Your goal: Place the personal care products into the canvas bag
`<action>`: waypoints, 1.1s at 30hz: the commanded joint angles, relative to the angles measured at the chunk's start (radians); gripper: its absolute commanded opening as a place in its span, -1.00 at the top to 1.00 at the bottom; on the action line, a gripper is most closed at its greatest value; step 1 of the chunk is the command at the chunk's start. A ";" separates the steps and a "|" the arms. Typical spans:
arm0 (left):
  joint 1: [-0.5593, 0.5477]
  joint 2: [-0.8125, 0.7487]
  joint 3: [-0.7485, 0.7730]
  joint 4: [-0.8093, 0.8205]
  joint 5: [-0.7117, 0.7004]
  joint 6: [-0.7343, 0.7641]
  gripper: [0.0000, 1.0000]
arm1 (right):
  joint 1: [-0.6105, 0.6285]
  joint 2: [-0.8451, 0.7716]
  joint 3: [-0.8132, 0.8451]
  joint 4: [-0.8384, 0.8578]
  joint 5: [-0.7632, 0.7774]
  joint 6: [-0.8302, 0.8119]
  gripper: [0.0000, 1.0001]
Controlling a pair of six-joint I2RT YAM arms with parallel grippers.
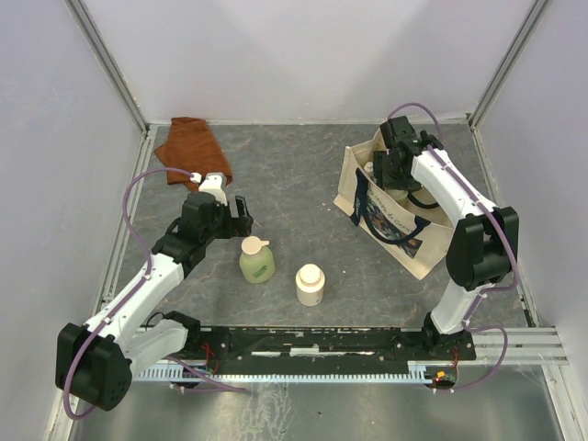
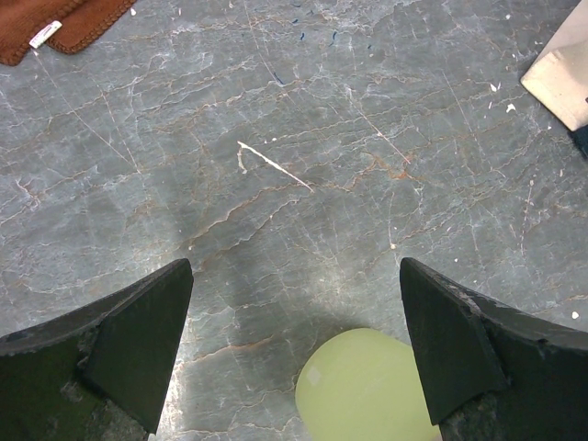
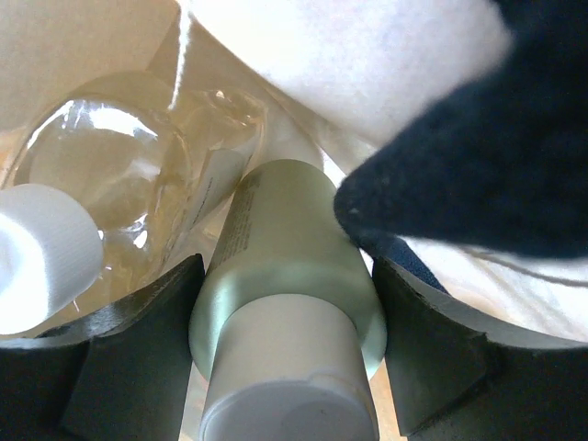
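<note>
Nearest the arms, the cream-white round-capped bottle [image 1: 310, 285] stands upright on the grey table [image 1: 303, 184], a little left of centre. Just left of it and slightly farther stands the pale green spout-capped bottle [image 1: 256, 260], also upright. The left gripper [image 1: 241, 217] hangs just beyond that bottle with its jaws spread wide and nothing between them. In the left wrist view the bottle's rounded green body [image 2: 367, 390] shows just left of the right finger. To the right, the canvas bag [image 1: 404, 230] stands open-mouthed, and the right gripper [image 1: 390, 170] reaches down into it. Inside, its fingers [image 3: 147, 340] are clamped on either side of the pale green cream-capped bottle [image 3: 285, 220]. The clear amber bottle [image 3: 119, 165] lies just to its left. At the far left lies the rust-brown cloth [image 1: 193, 147].
</note>
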 commanded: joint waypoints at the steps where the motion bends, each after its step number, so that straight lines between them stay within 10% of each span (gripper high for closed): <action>1: -0.006 -0.007 0.000 0.037 0.008 0.006 -0.99 | 0.005 -0.029 0.012 0.046 -0.042 -0.001 -0.25; 7: -0.006 -0.006 -0.002 0.037 0.007 0.003 -0.99 | 0.005 -0.053 0.063 0.014 -0.022 -0.026 -0.79; 23: -0.007 0.006 0.002 0.043 0.008 0.000 -0.99 | 0.034 -0.197 0.229 -0.129 -0.052 -0.030 -0.88; 33: -0.006 0.022 0.007 0.020 -0.043 -0.001 -0.99 | 0.364 -0.236 0.347 -0.235 0.073 -0.007 -1.00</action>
